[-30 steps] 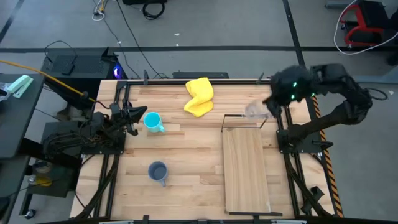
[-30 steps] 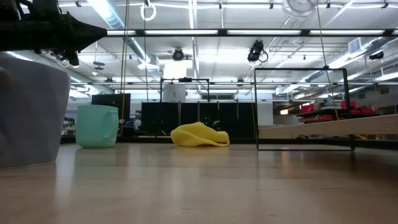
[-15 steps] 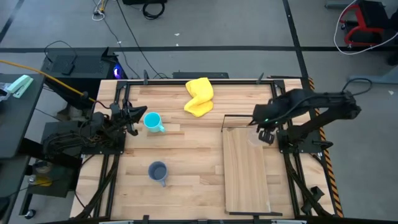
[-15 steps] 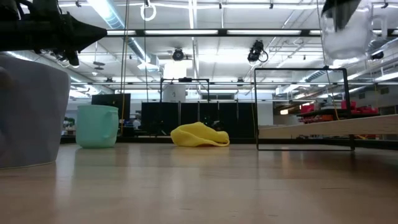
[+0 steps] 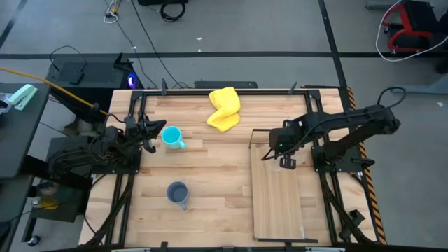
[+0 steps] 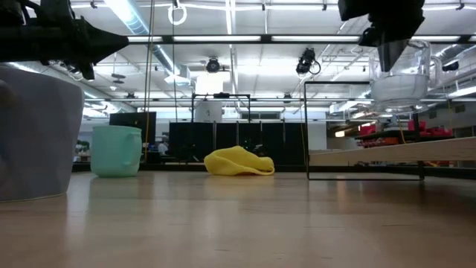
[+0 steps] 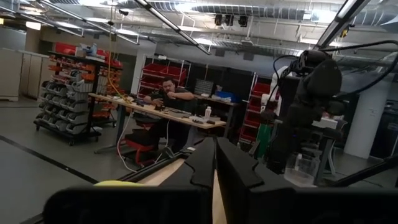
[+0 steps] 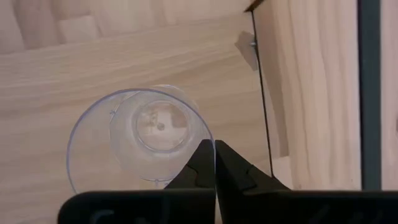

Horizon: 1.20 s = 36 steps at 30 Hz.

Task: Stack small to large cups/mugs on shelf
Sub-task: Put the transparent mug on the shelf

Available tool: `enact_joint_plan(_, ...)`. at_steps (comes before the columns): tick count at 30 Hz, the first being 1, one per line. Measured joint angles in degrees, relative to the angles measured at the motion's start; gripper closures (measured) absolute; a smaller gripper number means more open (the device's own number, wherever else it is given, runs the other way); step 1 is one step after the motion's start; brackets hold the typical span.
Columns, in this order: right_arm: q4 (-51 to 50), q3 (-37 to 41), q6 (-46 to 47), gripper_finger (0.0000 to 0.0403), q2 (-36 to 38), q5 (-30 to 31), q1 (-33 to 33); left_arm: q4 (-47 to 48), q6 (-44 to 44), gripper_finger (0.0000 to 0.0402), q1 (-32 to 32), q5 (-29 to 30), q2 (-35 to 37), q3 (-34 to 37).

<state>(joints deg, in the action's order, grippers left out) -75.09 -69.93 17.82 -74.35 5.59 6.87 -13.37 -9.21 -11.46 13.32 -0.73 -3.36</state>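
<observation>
My right gripper (image 5: 274, 148) is shut on the small clear glass (image 6: 400, 74), held in the air at the wire-frame end (image 6: 361, 130) of the light-wood shelf (image 5: 278, 189). The bright cyan mug (image 5: 171, 136) stands on its base at the table's left. My left gripper (image 5: 149, 133) is shut and empty just left of it. The grey-blue mug (image 5: 178, 192) stands nearer the front and fills the low view's left side (image 6: 37, 134). My right gripper holds the glass by its rim (image 8: 206, 142), with the wall pinched between the two fingers. The fingers (image 6: 392, 52) point down from above. The glass hangs upright below them, mouth up, clear of the shelf and the table.
A crumpled yellow cloth (image 5: 224, 108) lies at the table's far edge, between the cyan mug and the shelf. The shelf runs from the middle right to the front edge. People and racks show in the room beyond, in the left wrist view (image 7: 165, 99).
My right gripper has carried the glass from the table's far right corner toward the left and near edges and down, to the shelf's wire-frame end. The glass has stayed in the hold and has come lower in the low view.
</observation>
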Motion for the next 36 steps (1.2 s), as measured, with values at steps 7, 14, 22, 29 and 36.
enact_joint_plan(7,3.5,3.76,0.17,0.0403,0.02,0.75,-0.09,0.0,0.0,0.0391,0.02,0.0,0.0,0.0)
enact_joint_plan(14,5.59,7.99,1.66,0.0403,0.02,1.85,-0.5,0.67,-0.02,0.0381,0.02,0.01,0.0,0.0)
enact_joint_plan(22,7.7,9.44,1.62,0.0403,0.02,1.88,-3.08,0.9,-0.02,0.0383,0.0,0.0,0.0,0.0)
enact_joint_plan(29,7.95,10.97,1.2,0.0403,0.02,1.87,-4.22,1.33,-0.02,0.039,0.02,0.0,-0.01,0.0)
enact_joint_plan(36,8.2,11.32,0.21,0.0403,0.02,1.86,-4.2,1.33,-0.04,0.0378,0.02,0.0,-0.02,0.0)
